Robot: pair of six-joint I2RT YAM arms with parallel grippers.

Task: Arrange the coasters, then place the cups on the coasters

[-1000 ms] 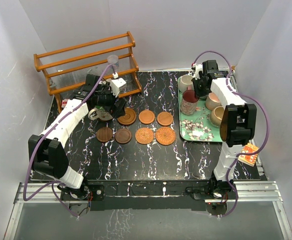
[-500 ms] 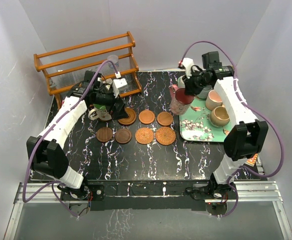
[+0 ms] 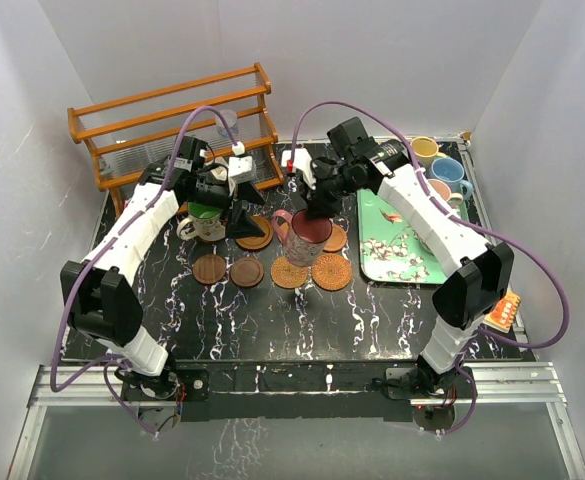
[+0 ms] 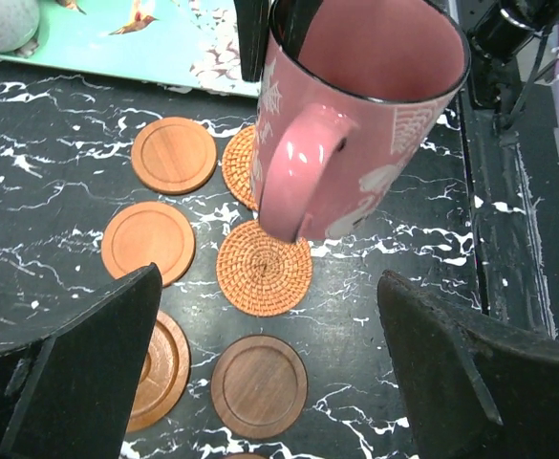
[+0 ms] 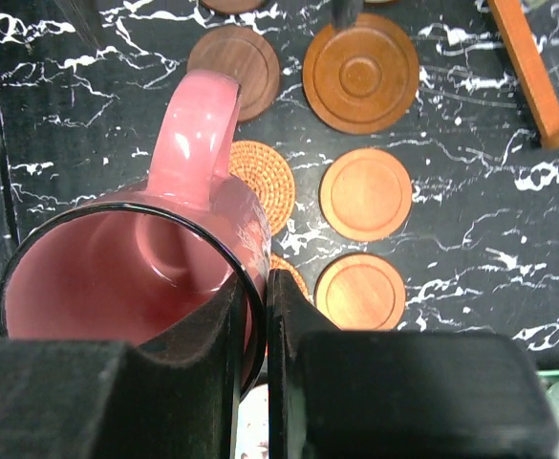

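Aloft, cup (image 5: 117, 277) rim (pink) between right fingers (image 5: 285, 312)

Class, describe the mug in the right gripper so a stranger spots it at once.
On the black table, find the coasters mid-table. Over the wicker pair hangs a pink mug, rim pinched by the right gripper. It is the only mug in the air.

Desk (image 3: 272, 320): black, white-veined marble pattern. Walls (image 3: 372, 60): plain white, enclosing three sides. Wooden rack (image 3: 168, 91): orange-brown, far left corner. Metal rail (image 3: 302, 382): along near edge.
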